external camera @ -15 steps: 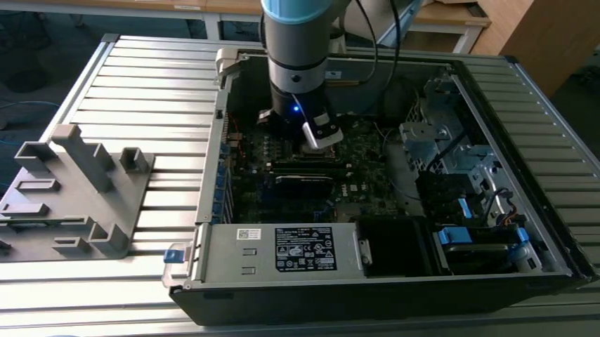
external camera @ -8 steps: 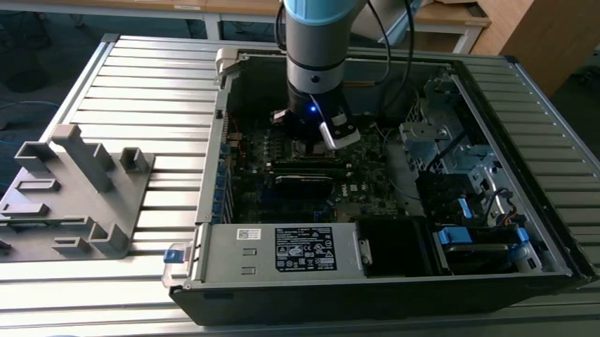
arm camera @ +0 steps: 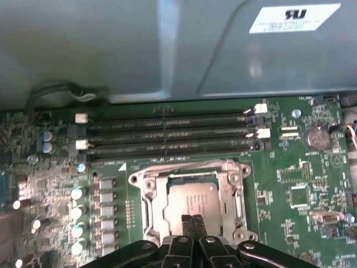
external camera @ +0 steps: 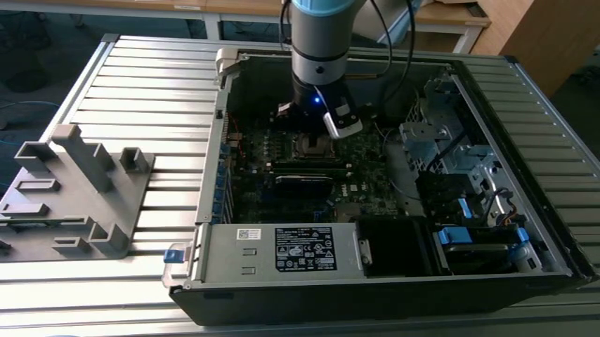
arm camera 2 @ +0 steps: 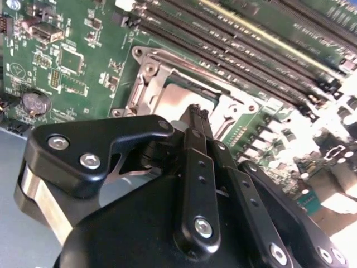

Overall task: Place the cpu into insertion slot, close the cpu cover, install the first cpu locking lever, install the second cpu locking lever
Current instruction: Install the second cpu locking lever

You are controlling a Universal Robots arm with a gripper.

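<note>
With narrow, empty pincer (arm camera: 192,220) over the seated cpu (arm camera: 192,204), press the cpu cover (arm camera: 149,215) down evenly, I judge

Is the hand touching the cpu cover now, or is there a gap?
Cannot tell. In the first wrist view the hand, fingers together, overlaps the cpu inside the cpu cover, but no view plainly shows contact or a gap.

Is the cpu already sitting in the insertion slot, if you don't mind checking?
Yes, the cpu lies flat inside the insertion slot, framed by its silver rim.
</note>
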